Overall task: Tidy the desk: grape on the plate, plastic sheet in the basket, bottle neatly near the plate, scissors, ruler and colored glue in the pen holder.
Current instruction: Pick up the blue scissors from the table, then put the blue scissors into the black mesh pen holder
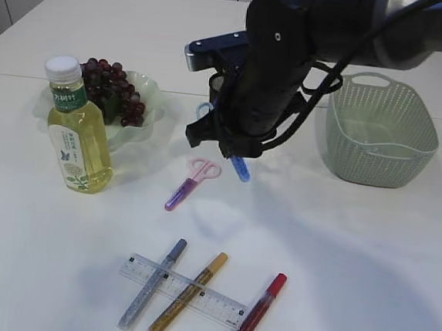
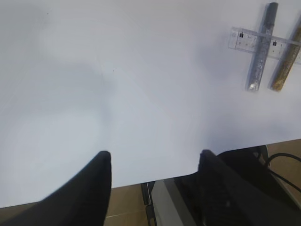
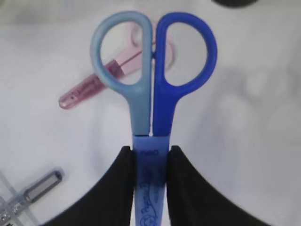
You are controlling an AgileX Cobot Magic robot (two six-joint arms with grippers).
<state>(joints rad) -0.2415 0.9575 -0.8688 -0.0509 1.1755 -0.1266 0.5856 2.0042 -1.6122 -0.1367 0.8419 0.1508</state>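
The right arm (image 1: 292,56) is filling the middle of the exterior view and hiding most of the dark pen holder (image 1: 215,81) behind it; only a sliver is peeking out at the arm's left edge. The blue scissors (image 3: 153,94) are also mostly covered there, with just a handle loop and a blue tip showing under the arm. In the right wrist view the sheathed blade end is running off the bottom edge. The ruler (image 1: 183,290) is being cut off at the right edge of the left wrist view.

The surface (image 1: 352,254) is lying plain white, with pale cabinet fronts behind it. In the left wrist view its near edge is giving way to brownish floor.

The right gripper (image 3: 150,183) is clamping its jaws on the blue scissors' sheath, long axis running straight out from the jaws, handles farthest from them, held above the surface. The left gripper (image 2: 155,176) is showing its jaws spread wide with nothing between them.

The pink scissors (image 1: 191,183) are lying on the surface, handles toward the far side, tip pointing near-left. The grapes (image 1: 113,88) are sitting on the green plate (image 1: 153,101), the bottle (image 1: 77,130) standing upright just in front. Two glue pens (image 1: 186,294) are crossing the ruler, a third lying at its right end. The basket (image 1: 381,131) is sitting at the right.
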